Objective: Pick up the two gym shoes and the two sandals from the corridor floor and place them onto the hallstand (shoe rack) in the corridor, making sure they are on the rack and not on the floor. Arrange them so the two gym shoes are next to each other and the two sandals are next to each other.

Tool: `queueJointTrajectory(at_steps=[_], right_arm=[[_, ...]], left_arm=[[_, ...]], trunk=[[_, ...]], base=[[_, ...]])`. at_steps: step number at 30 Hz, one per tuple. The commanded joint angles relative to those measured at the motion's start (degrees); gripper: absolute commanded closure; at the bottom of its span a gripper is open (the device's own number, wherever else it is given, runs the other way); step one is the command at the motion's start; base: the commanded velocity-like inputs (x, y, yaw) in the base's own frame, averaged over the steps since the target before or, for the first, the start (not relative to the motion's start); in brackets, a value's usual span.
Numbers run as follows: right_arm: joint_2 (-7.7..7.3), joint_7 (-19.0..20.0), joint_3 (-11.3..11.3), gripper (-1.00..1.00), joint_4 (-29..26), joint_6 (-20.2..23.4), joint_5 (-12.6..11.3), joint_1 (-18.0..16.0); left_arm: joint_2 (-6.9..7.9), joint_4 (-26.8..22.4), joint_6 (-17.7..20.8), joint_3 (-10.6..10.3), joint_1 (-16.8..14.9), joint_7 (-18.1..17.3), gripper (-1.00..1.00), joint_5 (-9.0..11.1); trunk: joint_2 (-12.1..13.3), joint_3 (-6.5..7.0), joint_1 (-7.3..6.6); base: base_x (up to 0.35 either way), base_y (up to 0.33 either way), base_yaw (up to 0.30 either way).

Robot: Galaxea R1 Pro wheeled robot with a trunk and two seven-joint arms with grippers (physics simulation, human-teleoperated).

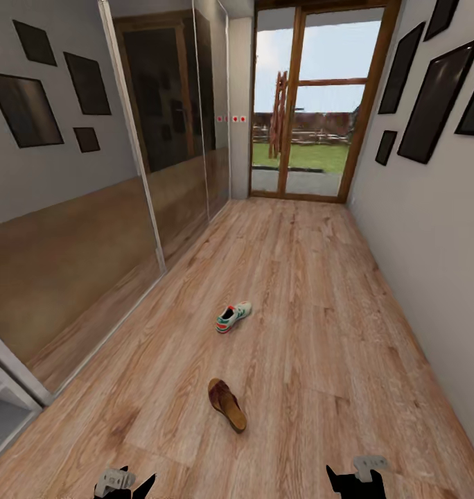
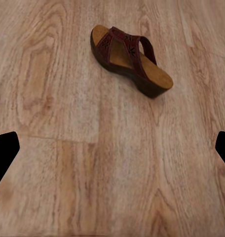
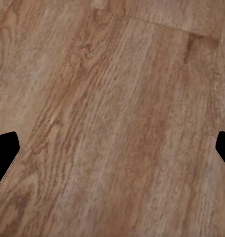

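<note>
One gym shoe (image 1: pixel 233 317), white with green stripes and a red-orange heel, lies on the corridor floor (image 1: pixel 299 277) mid-corridor. Nearer to me lies one brown sandal (image 1: pixel 227 405), also seen in the left wrist view as a strapped sandal (image 2: pixel 130 59) with a tan insole, resting flat on the planks. My left gripper (image 1: pixel 126 485) (image 2: pixel 112 153) is open and empty, short of the sandal and apart from it. My right gripper (image 1: pixel 355 482) (image 3: pixel 112 153) is open over bare planks. A corner of a pale white shelved unit (image 1: pixel 5 409) shows at the lower left; I cannot tell whether it is the hallstand.
Mirrored sliding wardrobe doors (image 1: pixel 147 194) line the left wall. A grey wall with dark picture frames (image 1: pixel 431 104) runs along the right. A glass door (image 1: pixel 313 111) closes the far end. Open floor lies on both sides of the two shoes.
</note>
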Motion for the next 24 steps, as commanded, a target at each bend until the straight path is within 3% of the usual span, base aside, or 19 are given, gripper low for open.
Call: queueJointTrajectory(at_steps=[1,10,24], right_arm=[[-0.01,0.24,-0.5,-1.0,0.03,-0.19,0.51,-0.02],[-0.02,0.27,-0.5,-1.0,0.03,-0.17,0.51,-0.02],[0.03,0.42,-0.5,-1.0,0.01,-0.19,0.5,-0.02]], left_arm=[[-0.01,0.08,-0.04,0.27,-0.06,-0.38,-1.0,0.07],[-0.01,0.08,-0.04,0.27,-0.05,-0.38,-1.0,0.11],[-0.01,0.08,-0.04,0.27,-0.05,-0.38,-1.0,0.13]], trunk=[[-0.02,-0.05,-0.01],[-0.02,-0.05,-0.01],[-0.02,-0.05,-0.01]], base=[[0.018,-0.037,0.277],[-0.033,-0.009,0.259],[-0.002,0.0,0.013]])
